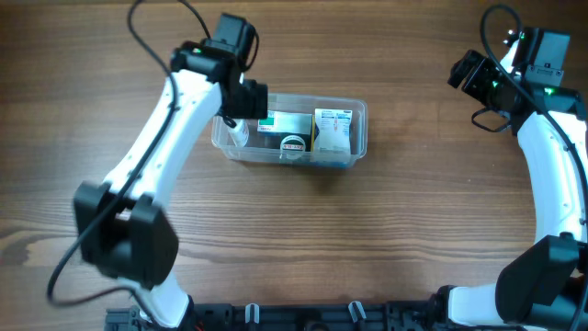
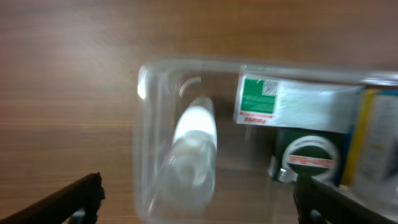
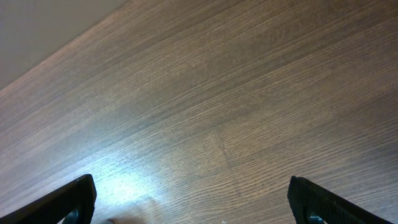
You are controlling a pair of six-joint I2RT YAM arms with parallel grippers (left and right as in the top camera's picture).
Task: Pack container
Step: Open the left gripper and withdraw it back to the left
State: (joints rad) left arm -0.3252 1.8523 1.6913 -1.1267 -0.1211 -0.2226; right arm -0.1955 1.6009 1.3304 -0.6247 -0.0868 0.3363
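Note:
The clear plastic container (image 1: 358, 115) sits on the wooden table at centre. It holds a green-and-white box (image 1: 285, 122), a yellow-and-white box (image 1: 333, 131), a small round green-labelled item (image 1: 292, 145) and a clear bottle (image 1: 237, 133) at its left end. My left gripper (image 1: 246, 101) hovers over that left end, open and empty. In the left wrist view the container (image 2: 149, 74) and the bottle (image 2: 193, 149) lie between my spread fingers (image 2: 199, 202). My right gripper (image 1: 464, 72) is open and empty, far right, over bare table (image 3: 193, 199).
The wooden table (image 1: 367, 230) extends all round the container. A pale edge strip (image 3: 37, 31) shows at the top left of the right wrist view. The arm bases stand along the front edge.

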